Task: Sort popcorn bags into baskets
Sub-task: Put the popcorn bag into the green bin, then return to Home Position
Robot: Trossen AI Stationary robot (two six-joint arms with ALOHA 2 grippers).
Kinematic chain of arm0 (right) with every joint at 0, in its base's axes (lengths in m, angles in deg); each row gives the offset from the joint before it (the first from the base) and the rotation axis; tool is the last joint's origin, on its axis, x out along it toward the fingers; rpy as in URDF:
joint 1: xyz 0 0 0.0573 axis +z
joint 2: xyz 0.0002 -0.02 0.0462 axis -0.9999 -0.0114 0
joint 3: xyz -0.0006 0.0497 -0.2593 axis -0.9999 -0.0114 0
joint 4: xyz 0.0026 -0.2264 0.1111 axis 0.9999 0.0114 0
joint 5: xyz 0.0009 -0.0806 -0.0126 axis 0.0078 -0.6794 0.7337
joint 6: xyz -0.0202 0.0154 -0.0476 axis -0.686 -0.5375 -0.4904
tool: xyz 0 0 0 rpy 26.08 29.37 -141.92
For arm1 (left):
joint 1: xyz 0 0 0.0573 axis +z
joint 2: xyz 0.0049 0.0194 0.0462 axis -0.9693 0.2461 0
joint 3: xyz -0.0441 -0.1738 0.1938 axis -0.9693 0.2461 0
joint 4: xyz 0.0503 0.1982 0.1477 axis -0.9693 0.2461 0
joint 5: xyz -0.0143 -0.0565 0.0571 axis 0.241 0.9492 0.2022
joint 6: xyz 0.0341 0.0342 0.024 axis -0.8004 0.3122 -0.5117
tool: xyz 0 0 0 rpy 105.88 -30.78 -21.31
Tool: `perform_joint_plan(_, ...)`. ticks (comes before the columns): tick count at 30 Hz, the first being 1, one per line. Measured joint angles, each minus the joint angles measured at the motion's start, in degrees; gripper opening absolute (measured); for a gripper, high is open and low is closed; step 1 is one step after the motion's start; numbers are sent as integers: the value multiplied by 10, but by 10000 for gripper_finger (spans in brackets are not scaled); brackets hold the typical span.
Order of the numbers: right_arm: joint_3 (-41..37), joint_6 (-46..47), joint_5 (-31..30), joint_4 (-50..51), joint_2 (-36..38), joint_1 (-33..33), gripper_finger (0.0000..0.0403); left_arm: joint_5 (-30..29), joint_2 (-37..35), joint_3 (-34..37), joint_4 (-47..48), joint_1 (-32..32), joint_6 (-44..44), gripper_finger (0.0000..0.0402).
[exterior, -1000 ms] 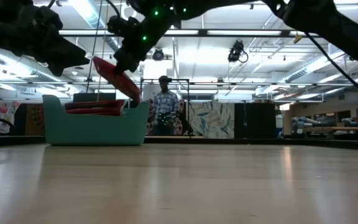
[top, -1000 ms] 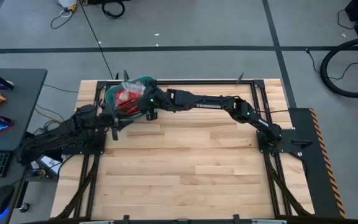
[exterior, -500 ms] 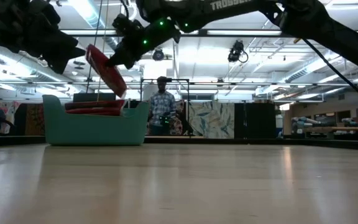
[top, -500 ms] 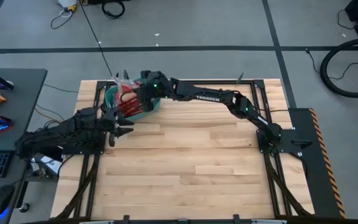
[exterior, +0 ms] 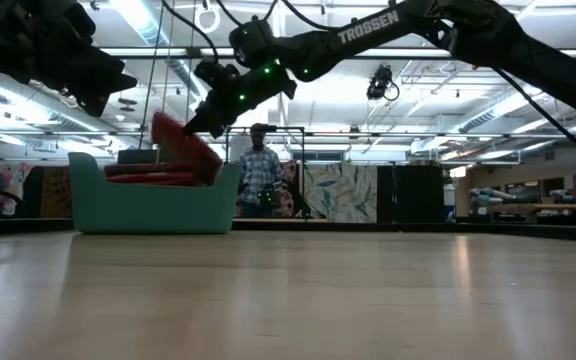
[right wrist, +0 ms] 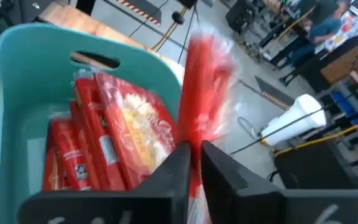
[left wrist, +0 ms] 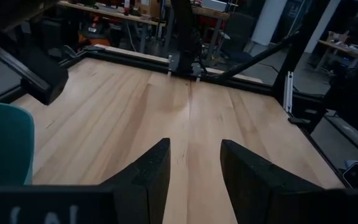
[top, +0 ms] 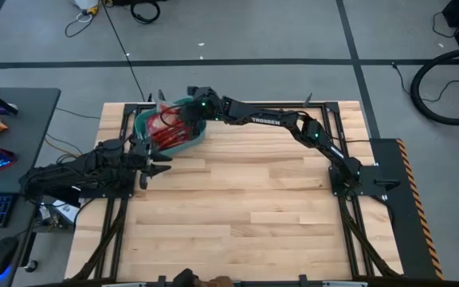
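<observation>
Right gripper (right wrist: 194, 158) is clamped narrow on a glossy, flat red popcorn bag (right wrist: 205, 81), held edge-on over the teal basket (top: 198, 133) at the table's far left corner (smooth plastic, rounded rim). More red bags (right wrist: 114, 137) lie stacked inside. Left gripper (left wrist: 194, 165) hovers nearby, fingers parted, holding nothing.

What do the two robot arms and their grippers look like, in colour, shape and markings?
Both arms are black, built of slim jointed segments. The right arm bears white "TROSSEN" lettering along its long link and shows small green lights near the wrist. The left arm looks bulkier, with loose cables by its base. The left gripper has two dark, flat, wedge-shaped fingers; the right gripper has the same dark fingers.
</observation>
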Motion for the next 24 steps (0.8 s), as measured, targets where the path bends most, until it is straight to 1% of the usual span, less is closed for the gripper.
perform_joint_plan(5, -4, 25, 8, 0, 0, -1, 75, 0, 0, 0, 0, 0, -2, 146)
perform_joint_plan(7, -4, 28, 3, 3, 0, 5, 87, 0, 0, 0, 0, 0, -2, 146)
perform_joint_plan(11, -4, 29, -81, 13, 7, 27, 104, -13, 0, 0, 0, 0, -2, 146)
perform_joint_plan(14, 16, 31, -121, 60, 17, 44, 107, -28, 0, 0, 6, 0, -9, 146)
perform_joint_plan(20, 52, 37, -228, 228, 32, 75, 106, -31, 0, 0, 16, 0, -16, 146)
perform_joint_plan(22, 53, 56, -258, 276, 43, 85, 106, -31, 0, 0, 14, 0, -29, 146)
perform_joint_plan(24, 53, 93, -273, 319, 59, 93, 106, -33, 0, 0, 4, 0, -56, 146)
